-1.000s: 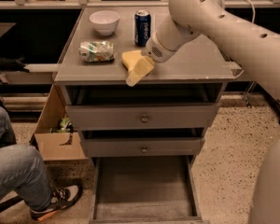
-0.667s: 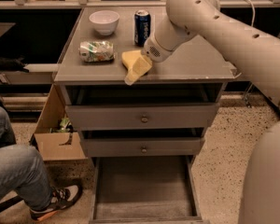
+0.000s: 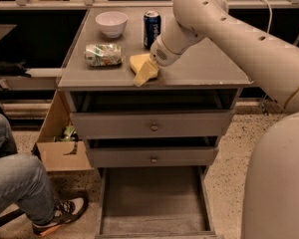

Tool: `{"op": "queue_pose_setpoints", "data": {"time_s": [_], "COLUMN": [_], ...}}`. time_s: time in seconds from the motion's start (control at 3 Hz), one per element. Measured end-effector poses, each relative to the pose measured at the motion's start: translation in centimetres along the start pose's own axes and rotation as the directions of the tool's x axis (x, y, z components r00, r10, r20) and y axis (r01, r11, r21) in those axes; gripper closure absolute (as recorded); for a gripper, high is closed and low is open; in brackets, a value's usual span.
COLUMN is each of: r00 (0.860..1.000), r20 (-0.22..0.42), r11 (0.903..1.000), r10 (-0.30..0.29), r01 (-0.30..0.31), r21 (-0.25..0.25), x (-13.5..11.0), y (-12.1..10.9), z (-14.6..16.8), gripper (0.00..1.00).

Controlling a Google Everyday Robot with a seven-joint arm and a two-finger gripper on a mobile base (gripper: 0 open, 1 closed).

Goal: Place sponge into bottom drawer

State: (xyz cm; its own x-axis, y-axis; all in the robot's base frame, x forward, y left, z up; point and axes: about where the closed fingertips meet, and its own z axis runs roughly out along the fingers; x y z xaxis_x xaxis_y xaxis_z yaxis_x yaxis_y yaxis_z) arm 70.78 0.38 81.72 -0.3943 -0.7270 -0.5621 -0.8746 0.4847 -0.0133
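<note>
Since prev: gripper [image 3: 152, 62] shifted slightly left, closing on sponge [image 3: 142, 69] still on cabinet top [image 3: 209, 68]. Open bottom drawer [image 3: 154, 203] below; carry pending.

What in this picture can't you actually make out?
All in the one camera view:
1. The gripper, at the sponge near the cabinet top's front edge: its hold is hidden by the wrist and the sponge.
2. The bottom drawer: its front is cut off by the lower picture edge.
3. The blue can: label too blurred to read.
4. The seated person: only a leg and shoe show; the left edge cuts off the rest.
</note>
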Motion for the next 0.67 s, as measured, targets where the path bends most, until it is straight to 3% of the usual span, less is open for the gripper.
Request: {"op": "queue_pose_setpoints", "data": {"time_s": [0.67], "r00": [1.0], "r20": [0.0], "r11": [1.0], "r10": [0.0], "r01": [0.0], "r21": [0.0], "x": [-0.28], "y": [-0.01], "z": [-0.39], "gripper": [0.88]}}
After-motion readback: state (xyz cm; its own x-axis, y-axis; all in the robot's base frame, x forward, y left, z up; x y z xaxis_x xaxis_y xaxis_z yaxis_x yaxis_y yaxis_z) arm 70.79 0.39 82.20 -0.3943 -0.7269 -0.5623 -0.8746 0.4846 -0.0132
